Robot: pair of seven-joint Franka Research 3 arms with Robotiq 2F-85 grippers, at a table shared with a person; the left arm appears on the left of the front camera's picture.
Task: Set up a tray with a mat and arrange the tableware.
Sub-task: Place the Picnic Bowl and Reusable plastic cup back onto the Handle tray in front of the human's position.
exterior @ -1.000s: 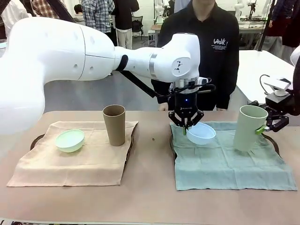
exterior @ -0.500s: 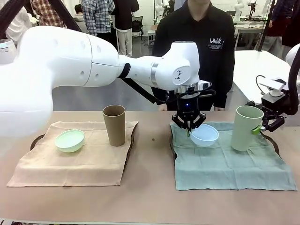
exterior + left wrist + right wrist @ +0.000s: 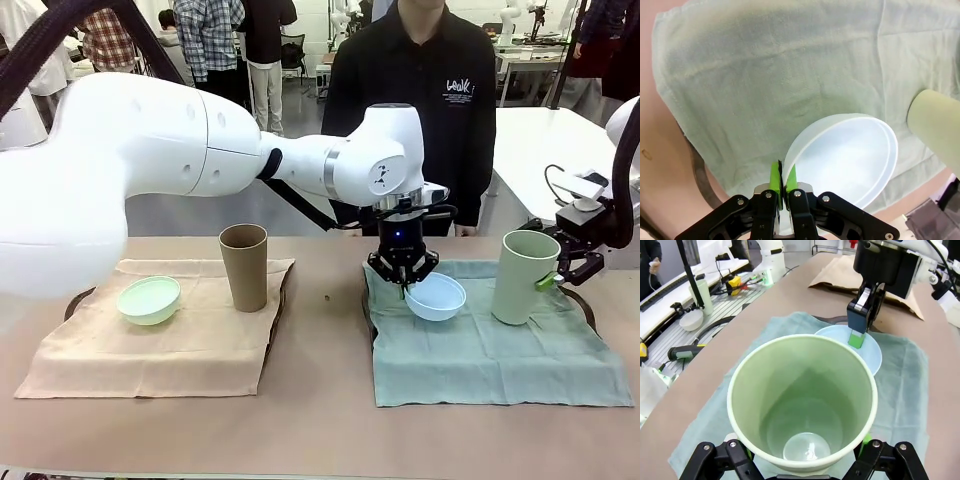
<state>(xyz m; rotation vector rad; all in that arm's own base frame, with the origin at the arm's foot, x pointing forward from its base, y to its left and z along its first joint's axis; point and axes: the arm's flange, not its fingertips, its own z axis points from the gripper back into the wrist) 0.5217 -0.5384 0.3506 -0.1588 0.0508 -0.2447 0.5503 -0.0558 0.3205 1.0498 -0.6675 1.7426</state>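
Our left gripper pinches the rim of the blue bowl, tilted just above the green mat. Our right gripper clasps the pale green cup, standing on that mat. Mint bowl and brown cup sit on the tan mat. The bowl has dropped lower and the cup shifted slightly.

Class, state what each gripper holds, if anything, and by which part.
Left gripper: the light blue bowl, pinched at its rim. Right gripper: the pale green cup, gripped around its upper wall.
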